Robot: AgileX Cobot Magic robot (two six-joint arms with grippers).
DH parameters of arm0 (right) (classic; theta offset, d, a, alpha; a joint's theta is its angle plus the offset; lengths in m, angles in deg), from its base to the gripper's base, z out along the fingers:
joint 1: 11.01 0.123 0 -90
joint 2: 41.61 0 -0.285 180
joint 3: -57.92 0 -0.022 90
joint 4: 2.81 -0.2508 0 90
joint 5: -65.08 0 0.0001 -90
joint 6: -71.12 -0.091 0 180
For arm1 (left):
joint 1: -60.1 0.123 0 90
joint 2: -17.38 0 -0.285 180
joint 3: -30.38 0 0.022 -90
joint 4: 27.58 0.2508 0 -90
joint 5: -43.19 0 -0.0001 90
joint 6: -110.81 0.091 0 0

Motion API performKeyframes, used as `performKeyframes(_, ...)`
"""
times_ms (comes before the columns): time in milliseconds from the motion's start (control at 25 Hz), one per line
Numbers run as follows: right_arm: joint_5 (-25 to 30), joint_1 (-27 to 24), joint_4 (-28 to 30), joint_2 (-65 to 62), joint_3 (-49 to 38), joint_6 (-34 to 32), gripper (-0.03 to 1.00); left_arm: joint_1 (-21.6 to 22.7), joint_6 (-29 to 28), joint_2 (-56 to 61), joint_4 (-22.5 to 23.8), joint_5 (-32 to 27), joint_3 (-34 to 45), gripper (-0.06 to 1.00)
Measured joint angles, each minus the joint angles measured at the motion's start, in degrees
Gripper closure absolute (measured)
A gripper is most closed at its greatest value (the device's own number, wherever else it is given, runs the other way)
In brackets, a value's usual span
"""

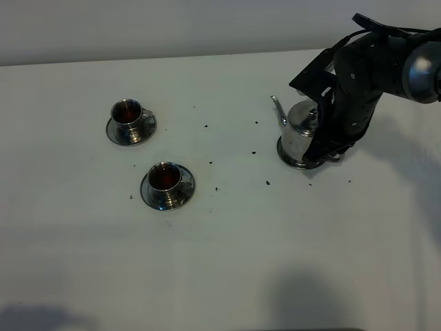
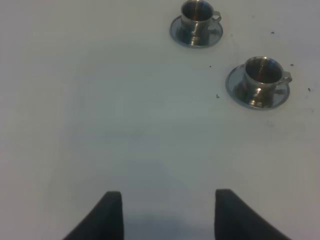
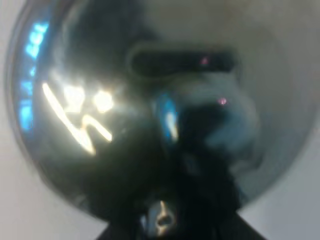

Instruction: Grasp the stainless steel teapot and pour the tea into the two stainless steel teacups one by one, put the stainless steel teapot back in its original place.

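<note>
Steel teapot sits upright on its round disc — we judge both cups filled — our right gripper at its handle, grip hidden; our left gripper hangs open, empty.

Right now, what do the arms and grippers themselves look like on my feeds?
The right arm is matte black with angular housings, a rounded silver-grey joint section near the frame edge, and thin black cables looping over its top. The left gripper shows only as two flat, matte black fingers with squared tips. No markings or labels are readable in any view.
</note>
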Motion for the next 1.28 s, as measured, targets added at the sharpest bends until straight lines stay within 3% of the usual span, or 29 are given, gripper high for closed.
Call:
performKeyframes(400, 1.21, 0.00, -0.12, 0.00, 0.00, -1.28, 0.58, 0.00, 0.00, 0.00, 0.00, 0.00, 0.00, 0.49)
performKeyframes(680, 8.13, 0.00, -0.08, -1.68, 0.00, -3.80, 0.55, 0.00, 0.00, 0.00, 0.00, 0.00, 0.00, 0.49)
performKeyframes(1000, 22.55, -0.01, -0.15, -11.94, 0.00, -9.69, 0.55, 0.00, 0.00, 0.00, 0.00, 0.00, 0.00, 0.49)
performKeyframes(1280, 23.92, -0.01, -2.48, -23.91, -6.64, -12.23, 0.55, 0.00, 0.00, 0.00, 0.00, 0.00, 0.00, 0.49)
